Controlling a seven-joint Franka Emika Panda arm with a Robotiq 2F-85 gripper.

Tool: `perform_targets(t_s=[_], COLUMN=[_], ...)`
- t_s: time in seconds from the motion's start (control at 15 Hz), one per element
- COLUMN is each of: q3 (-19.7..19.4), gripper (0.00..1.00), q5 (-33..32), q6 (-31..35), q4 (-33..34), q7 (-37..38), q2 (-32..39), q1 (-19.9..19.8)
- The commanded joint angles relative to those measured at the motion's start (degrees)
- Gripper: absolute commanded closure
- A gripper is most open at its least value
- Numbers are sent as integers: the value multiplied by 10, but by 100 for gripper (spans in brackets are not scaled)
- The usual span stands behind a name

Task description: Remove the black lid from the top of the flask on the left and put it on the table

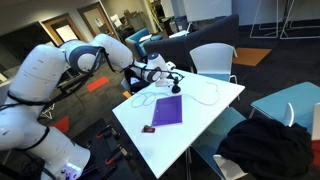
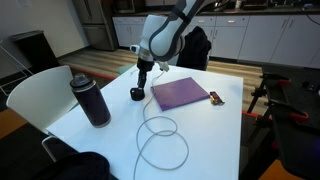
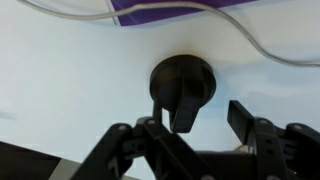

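**Lid down, claw open: retreat is the risky bit**

Seeing lid [image 2: 137, 94] flat on table [image 2: 215, 140], just beside the near corner of the purple sheet [image 2: 180, 95], well apart from flask [image 2: 90, 100]. Reads as placement done, only the pull-away left.

Claw [image 3: 208, 112]: spread wide, gripping nothing. In the wrist view, one finger [image 3: 181, 112] overlaps the lid's near edge and the other hangs off to the side over bare table. Cannot tell whether that first finger touches the lid or just hovers over it.

Failure modes from here:
- Lifting at a slant with that finger against the rim: would drag the lid, or tip it on edge and send it rolling. Round and light, so likely to travel far.
- Closing before clearing: would re-grab or pinch the rim and flick it away.
- Sliding sideways toward the sheet: could shove the lid up onto the sheet edge, so no longer on bare table.
- Catching the cable [image 2: 160, 140] looped nearby: low odds, but a tug could sweep through the lid.
- Swinging wide toward the flask: tall and slim, so likely easy to topple.

Suggest going straight up, claw kept open.
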Motion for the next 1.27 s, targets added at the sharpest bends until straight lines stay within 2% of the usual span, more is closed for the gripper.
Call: perform_targets(t_s=[0.0,0.07,0.27,0.4,0.73,0.93,1.2], q3=[15,30,12,14,-45,-81,-99], gripper=[1,0,0,0,0,0,0], q5=[-14,-15,-7,1,-13,-43,-84], q6=[-28,-28,-117,-202,-349,-417,-480], q4=[-18,-34,-75,-94,-119,-123,-117], q7=[25,14,48,57,152,217,263], q2=[-40,-58,-145,-202,-327,-370,-391], q1=[-6,-16,-1,-2,50,85,110])
